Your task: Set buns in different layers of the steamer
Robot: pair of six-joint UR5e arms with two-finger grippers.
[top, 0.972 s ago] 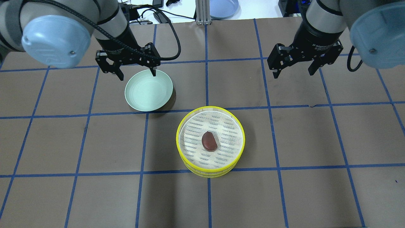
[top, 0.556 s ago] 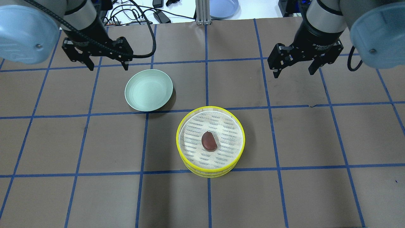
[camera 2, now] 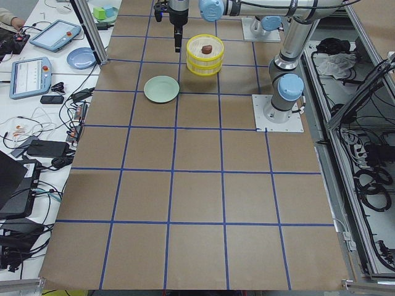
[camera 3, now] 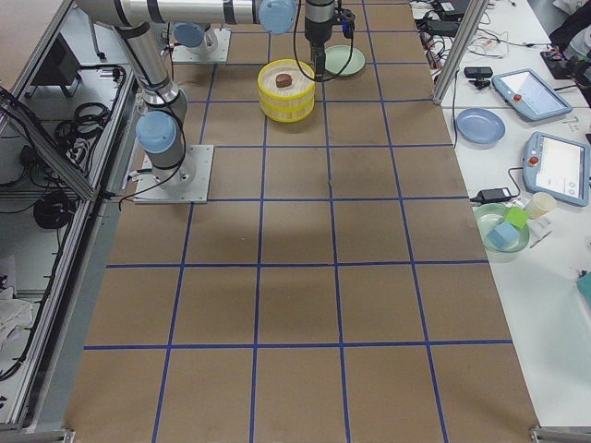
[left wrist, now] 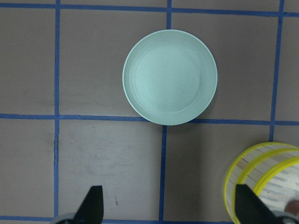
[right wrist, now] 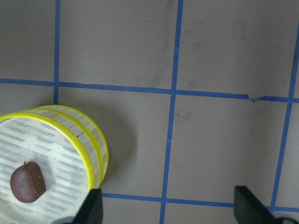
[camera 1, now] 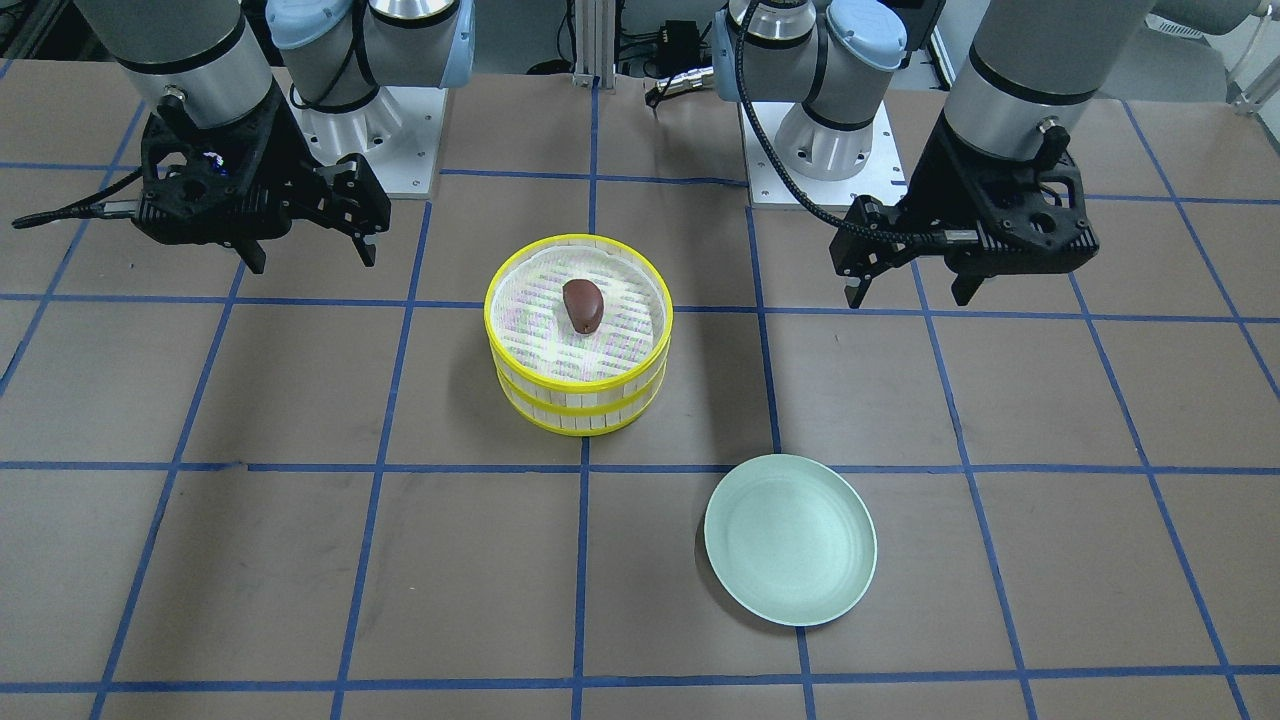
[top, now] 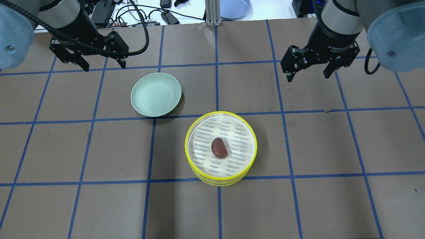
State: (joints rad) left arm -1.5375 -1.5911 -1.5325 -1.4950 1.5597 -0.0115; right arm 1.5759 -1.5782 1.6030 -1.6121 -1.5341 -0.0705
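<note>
The two steamer layers (top: pixel 187 149) stand stacked near the table's middle, with pale slatted walls (camera 1: pixel 575 400) and yellow rims. The dark reddish-brown bun (top: pixel 219 147) lies in the top layer and also shows in the front view (camera 1: pixel 581 304) and the right wrist view (right wrist: pixel 27 182). The cream-white bun is hidden. My left gripper (top: pixel 105 66) is open and empty, above the table behind and to the left of the pale green plate (top: pixel 156 94). My right gripper (top: pixel 308 77) is open and empty, at the far right of the steamer.
The green plate (camera 1: pixel 790 538) is empty and lies left of the steamer (left wrist: pixel 261 182). Beyond the table's far edge are a blue plate (top: pixel 234 8), cables (top: pixel 146 15) and a metal post (top: pixel 210 13). Blue tape lines grid the brown table.
My left gripper has moved from over the green plate's far rim to the left and farther back, still open and empty. The right arm, steamer and bun have not moved.
</note>
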